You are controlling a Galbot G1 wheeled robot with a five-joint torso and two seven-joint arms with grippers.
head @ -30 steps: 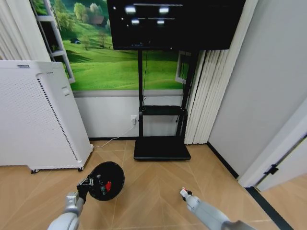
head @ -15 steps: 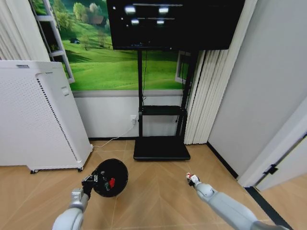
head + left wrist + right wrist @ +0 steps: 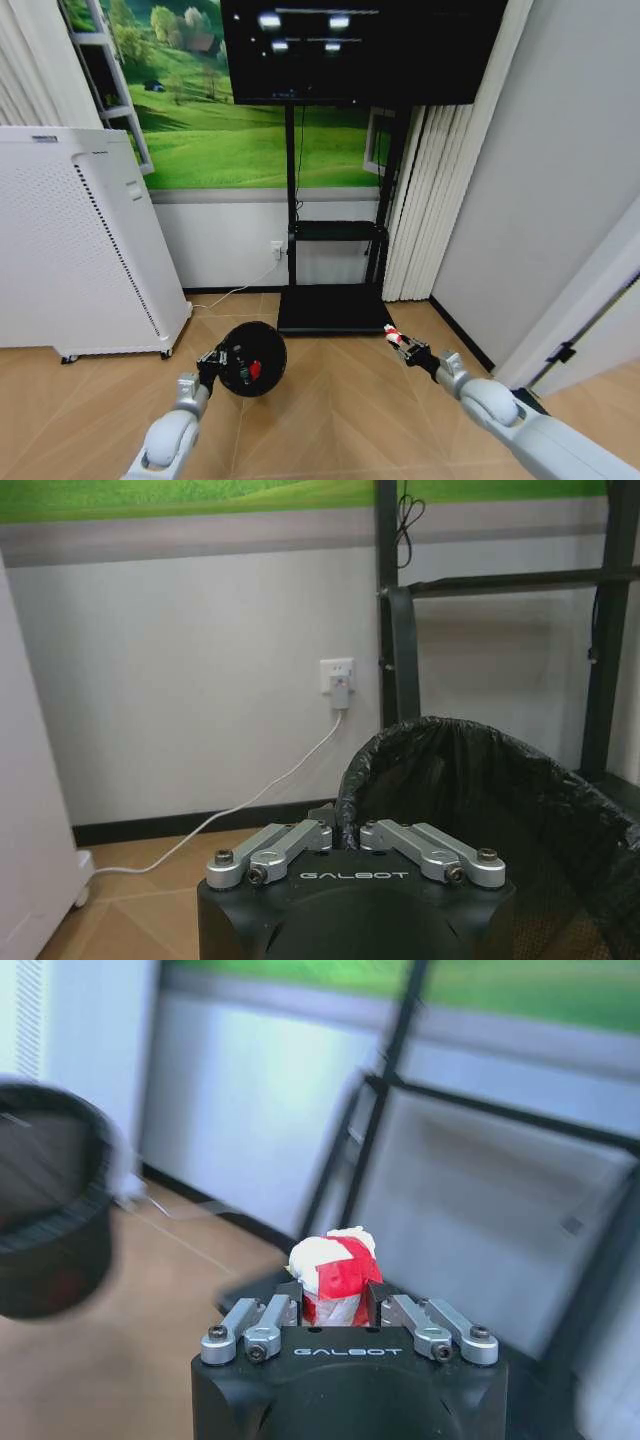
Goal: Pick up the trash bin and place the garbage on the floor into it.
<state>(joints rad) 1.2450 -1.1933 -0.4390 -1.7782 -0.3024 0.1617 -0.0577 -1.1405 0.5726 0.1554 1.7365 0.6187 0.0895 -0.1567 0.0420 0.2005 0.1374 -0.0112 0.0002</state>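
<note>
One red scrap [image 3: 255, 369] inside bin [image 3: 252, 338]

Herringbone wood floor [image 3: 330, 400]; white perforated cabinet [image 3: 70, 250] at left; black television [image 3: 360, 50] on a stand [image 3: 335, 300] before a meadow mural [image 3: 230, 140]; white curtains [image 3: 425, 200] beside it.

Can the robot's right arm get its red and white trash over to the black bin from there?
Probably yes. The right gripper holds the red-and-white garbage up in the air, the left gripper holds the trash bin by its rim, mouth open, and only bare floor lies between them.
</note>
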